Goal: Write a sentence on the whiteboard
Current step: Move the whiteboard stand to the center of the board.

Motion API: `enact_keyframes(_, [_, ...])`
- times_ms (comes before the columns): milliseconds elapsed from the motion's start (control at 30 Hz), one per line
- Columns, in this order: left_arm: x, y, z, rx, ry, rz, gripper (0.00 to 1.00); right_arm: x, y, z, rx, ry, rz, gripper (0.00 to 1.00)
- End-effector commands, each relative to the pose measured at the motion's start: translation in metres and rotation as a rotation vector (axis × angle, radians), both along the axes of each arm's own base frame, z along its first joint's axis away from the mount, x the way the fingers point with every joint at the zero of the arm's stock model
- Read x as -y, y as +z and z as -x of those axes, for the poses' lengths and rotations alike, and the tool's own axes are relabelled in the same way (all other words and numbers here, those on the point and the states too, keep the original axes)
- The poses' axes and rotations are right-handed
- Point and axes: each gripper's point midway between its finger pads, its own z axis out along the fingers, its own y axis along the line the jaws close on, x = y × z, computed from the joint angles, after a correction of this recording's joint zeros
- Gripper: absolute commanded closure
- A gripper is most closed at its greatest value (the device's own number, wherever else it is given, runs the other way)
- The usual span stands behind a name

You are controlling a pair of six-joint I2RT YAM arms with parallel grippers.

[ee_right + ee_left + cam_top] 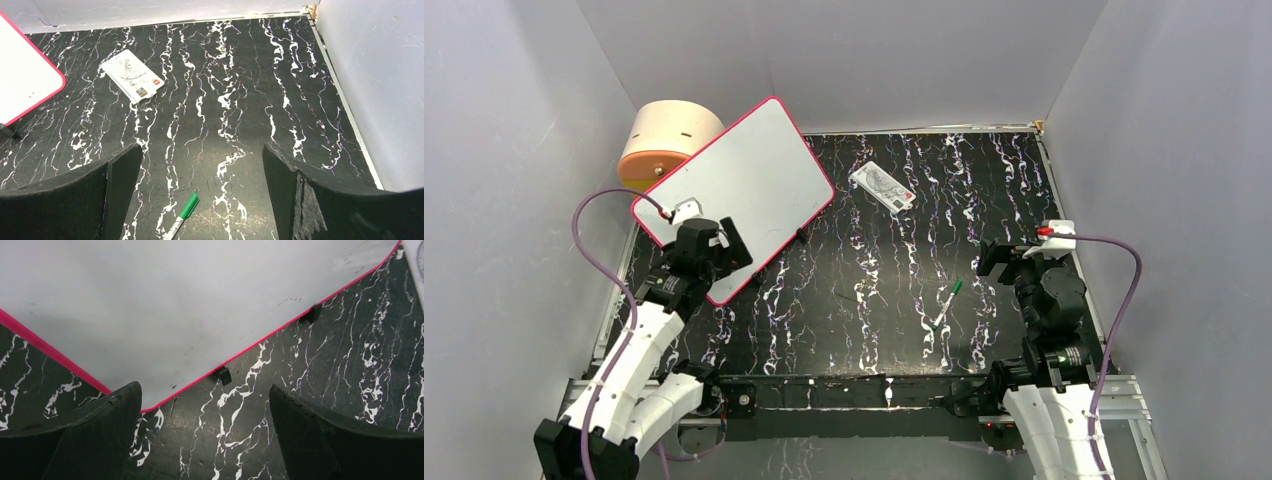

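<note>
The whiteboard point(744, 180) lies at about 10 o'clock on the black, white-veined tabletop point(864, 330). It is turned at an angle, with one rounded corner pointing toward the middle of the tabletop and the opposite corner out past the left edge. Its face is white with only faint specks, and small black tabs point(223, 375) stick out from under its pink-red rim.

The left gripper point(205, 389) hangs over the board's near corner at 8 o'clock, its jaws spread wide with nothing between them. In the left wrist view the rim runs across the gap between the fingers point(95, 435).

The right gripper point(202, 150) sits at 3 o'clock, well apart from the board, its jaws also wide apart and empty. A green-capped pen point(944, 304) lies loose on the tabletop at 4 o'clock, just left of the right arm and close below the right gripper in the wrist view.

A small white printed card point(882, 186) rests at 12 o'clock, near the board's right corner but not touching it. A round beige drum point(669, 138) stands behind the board at 10 o'clock.
</note>
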Motion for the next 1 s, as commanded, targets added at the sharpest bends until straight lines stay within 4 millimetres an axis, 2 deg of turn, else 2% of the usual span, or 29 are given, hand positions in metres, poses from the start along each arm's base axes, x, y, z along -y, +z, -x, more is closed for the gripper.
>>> enact_keyframes(0, [0.005, -0.002, 0.007, -0.065, 0.056, 0.068, 0.06, 0.000, 0.032, 0.001, 0.109, 0.008, 0.004, 0.01])
enact_keyframes(133, [0.011, -0.009, 0.009, -0.104, 0.080, 0.076, 0.06, -0.001, 0.031, 0.002, 0.107, 0.010, 0.000, 0.01])
enact_keyframes(367, [0.034, -0.036, 0.014, -0.113, 0.175, 0.065, 0.10, -0.003, 0.032, 0.003, 0.121, 0.023, -0.002, 0.01])
enact_keyframes(533, [0.039, -0.043, 0.004, -0.070, 0.257, 0.000, 0.14, -0.005, 0.033, 0.005, 0.130, 0.032, -0.004, 0.01])
enact_keyframes(700, [0.040, -0.068, -0.003, -0.114, 0.334, -0.045, 0.15, -0.008, 0.032, 0.006, 0.131, 0.046, -0.002, 0.01])
enact_keyframes(800, [0.039, -0.075, -0.009, -0.095, 0.358, -0.059, 0.19, -0.009, 0.031, 0.007, 0.134, 0.049, -0.001, 0.01])
enact_keyframes(967, [0.044, -0.087, -0.020, -0.085, 0.371, -0.063, 0.36, -0.010, 0.032, 0.007, 0.141, 0.053, -0.001, 0.01])
